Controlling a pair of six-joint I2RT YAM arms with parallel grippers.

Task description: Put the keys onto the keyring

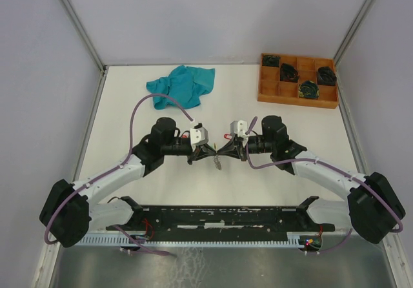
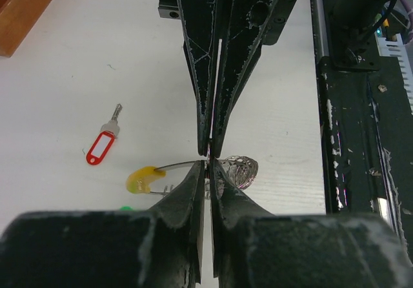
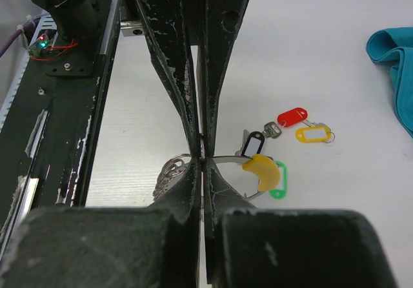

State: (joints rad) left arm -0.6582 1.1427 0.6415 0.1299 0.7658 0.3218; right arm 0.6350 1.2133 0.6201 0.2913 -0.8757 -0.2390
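The large thin silvery wire keyring (image 3: pixel 258 168), with a yellow sleeve on one arc, is located at the middle of the white table (image 1: pixel 129 126), between the two arms. The left end effector (image 2: pixel 208 172) and the right end effector (image 3: pixel 202 165) meet tip to tip on the wire, each closed to a sliver around it. A black-tagged silver key (image 3: pixel 253 141) and a green tag (image 3: pixel 279 183) sit just beside the sleeve; whether they are threaded cannot be told. A red-tagged key (image 3: pixel 292 116) and a yellow-tagged key (image 3: pixel 313 133) lie near, apart from the ring. A crumpled teal cloth (image 1: pixel 181 84) lies far left; a compartmented wooden tray (image 1: pixel 297 101) with dark coiled bundles (image 1: pixel 308 89) stands far right.
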